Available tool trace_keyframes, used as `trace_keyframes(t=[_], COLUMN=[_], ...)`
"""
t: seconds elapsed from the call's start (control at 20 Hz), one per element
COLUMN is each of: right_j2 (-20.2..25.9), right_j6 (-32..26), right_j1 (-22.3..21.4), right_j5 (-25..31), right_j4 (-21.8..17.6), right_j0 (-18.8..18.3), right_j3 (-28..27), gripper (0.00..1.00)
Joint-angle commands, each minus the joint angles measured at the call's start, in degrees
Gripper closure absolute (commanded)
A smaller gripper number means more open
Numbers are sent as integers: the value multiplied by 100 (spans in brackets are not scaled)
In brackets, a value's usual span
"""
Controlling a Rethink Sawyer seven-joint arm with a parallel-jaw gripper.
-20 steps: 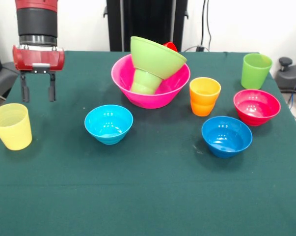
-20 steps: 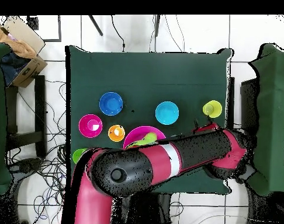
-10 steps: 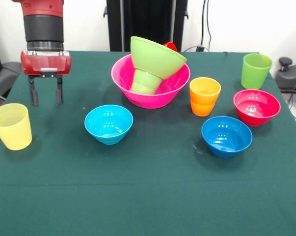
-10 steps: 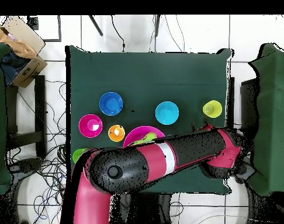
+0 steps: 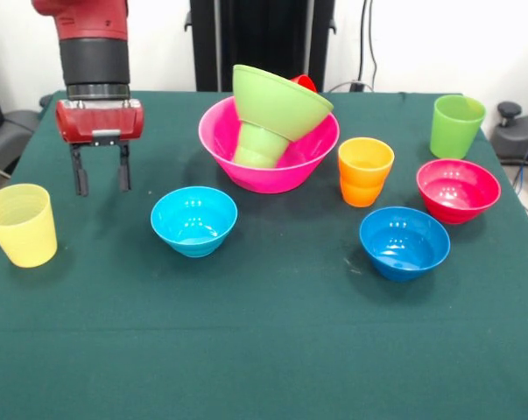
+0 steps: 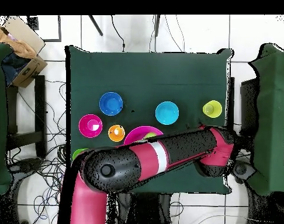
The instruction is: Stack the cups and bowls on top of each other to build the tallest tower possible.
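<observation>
A: We log the tabletop first, under a dark green cloth. Next in size, the arm: in the front view it drops straight down at the left, wrist vertical; in the overhead view it lies across the cloth's edge nearest the base.

B: The claw?

A: Released. We see two black fingers pointing straight down, parted with cloth showing between them, holding nothing, above the cloth between the pale yellow cup and the light blue bowl.

B: And the tower?

A: It stands at the far middle of the cloth. We note the large pink bowl mouth up; inside it the small green cup stands mouth down, its long axis leaning slightly. The lime green bowl rests on that cup, tipped, its mouth facing up and right. Only a sliver of the red cup shows behind the rim.

B: The loose pieces?

A: All upright, mouths up, in the front view: magenta bowl at right, darker blue bowl just in front of it, taller lime green cup at far right, orange cup between the pink and magenta bowls.
</observation>
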Motion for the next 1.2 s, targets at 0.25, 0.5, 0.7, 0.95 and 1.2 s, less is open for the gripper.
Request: trace_keyframes(t=[0.25, 0.5, 0.7, 0.95, 1.2], right_j2=[394, 364, 285, 374, 1150], right_j6=[-866, -692, -622, -378, 256], right_j1=[469, 502, 595, 463, -390], right_j5=[979, 1014, 1236, 1240, -231], right_j4=[-310, -404, -529, -538, -421], right_j0=[392, 440, 549, 546, 15], right_j3=[-582, -627, -668, -631, -333], gripper=[0, 0, 0, 0, 0])
